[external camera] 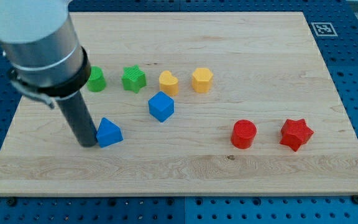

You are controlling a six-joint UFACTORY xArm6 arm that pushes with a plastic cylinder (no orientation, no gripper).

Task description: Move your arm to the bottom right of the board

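Note:
My tip (87, 144) rests on the wooden board (185, 174) at the view's lower left, touching or nearly touching the left side of a blue triangular block (109, 132). A blue cube (161, 106) lies up and to the right of it. Along the upper row stand a green block (96, 79) partly hidden by my arm, a green star (133, 78), a yellow block (169, 82) and a yellow hexagon (201, 80). At the right are a red cylinder (243, 134) and a red star (296, 134).
The board lies on a blue pegboard table (353, 56). A black-and-white marker tag (323, 28) sits off the board's top right corner. My grey arm body (39, 43) fills the view's upper left.

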